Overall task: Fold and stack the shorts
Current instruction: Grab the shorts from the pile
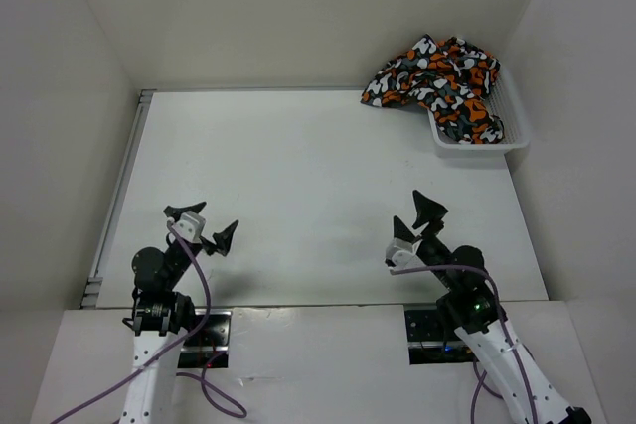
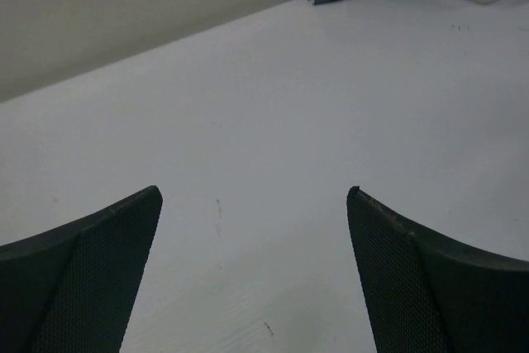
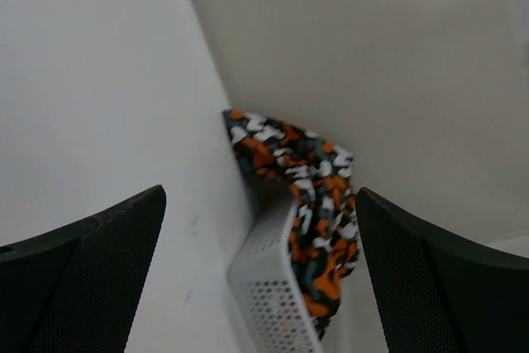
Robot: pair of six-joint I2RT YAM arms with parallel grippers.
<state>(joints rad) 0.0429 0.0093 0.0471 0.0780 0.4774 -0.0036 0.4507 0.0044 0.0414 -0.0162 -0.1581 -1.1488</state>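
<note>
The shorts [image 1: 437,76] lie bunched in the basket [image 1: 479,149] at the far right corner of the table [image 1: 298,176], spilling over its rim. The left end effector [image 1: 211,223] and right end effector [image 1: 415,217] hover well short of them, fingers apart and empty, seemingly ready to reach.

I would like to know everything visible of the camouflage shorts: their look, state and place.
The shorts are soft fabric printed with orange, black, grey and white blotches. They lie crumpled in an unfolded heap in the white mesh basket at the far right corner of the table. Part of the cloth spills over the basket's left rim onto the table. How many pairs there are cannot be told.
</note>
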